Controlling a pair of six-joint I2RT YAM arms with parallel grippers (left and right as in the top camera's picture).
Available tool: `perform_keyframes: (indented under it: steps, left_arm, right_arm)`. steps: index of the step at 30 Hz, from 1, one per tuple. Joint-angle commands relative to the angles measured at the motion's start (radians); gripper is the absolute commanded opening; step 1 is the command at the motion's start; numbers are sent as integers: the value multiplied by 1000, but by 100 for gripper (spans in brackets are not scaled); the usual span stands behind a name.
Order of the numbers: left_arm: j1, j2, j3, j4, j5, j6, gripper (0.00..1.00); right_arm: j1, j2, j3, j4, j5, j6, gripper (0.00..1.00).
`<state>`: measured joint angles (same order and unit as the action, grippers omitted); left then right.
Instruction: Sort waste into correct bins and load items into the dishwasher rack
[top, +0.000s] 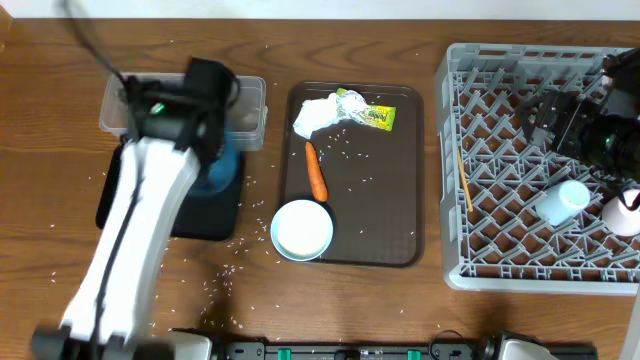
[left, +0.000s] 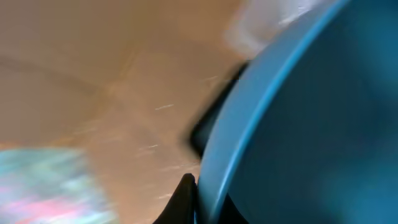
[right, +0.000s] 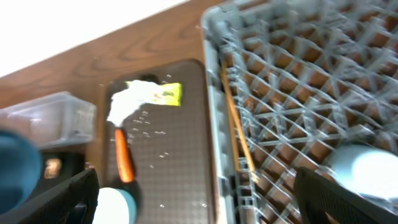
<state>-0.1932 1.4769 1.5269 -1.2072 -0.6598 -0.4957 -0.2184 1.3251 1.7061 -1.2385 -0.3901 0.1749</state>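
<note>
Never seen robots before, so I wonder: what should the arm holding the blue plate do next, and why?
Probably lift the blue plate and carry it right toward the grey rack: the left gripper is shut on its rim over the black tray.

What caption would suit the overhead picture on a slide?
Left pincer grips a blue plate over the black tray; tissue, wrapper, carrot, bowl sit on the brown tray.

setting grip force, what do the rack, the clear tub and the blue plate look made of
rack: light-grey matte moulded plastic, lattice ribs.
clear tub: see-through plastic, faintly glossy.
blue plate: smooth, glossy rim; ceramic or melamine, can't tell.
</note>
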Motion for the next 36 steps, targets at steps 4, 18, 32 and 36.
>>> perform_keyframes:
  steps: [4,18,32,36]
  left_arm:
    - [-24,-178,39,232,785,271,6]
    - [-258,-147,39,356,834,274,6]
    - [-276,-147,39,415,911,274,6]
    - [-276,-149,39,433,911,274,8]
  right_arm:
    - [58,5,-1,72,-325,-106,91]
    - [404,13,-1,187,-74,-108,89]
    - [455,93,-1,180,16,-101,1]
    - [454,93,-1,192,76,-101,1]
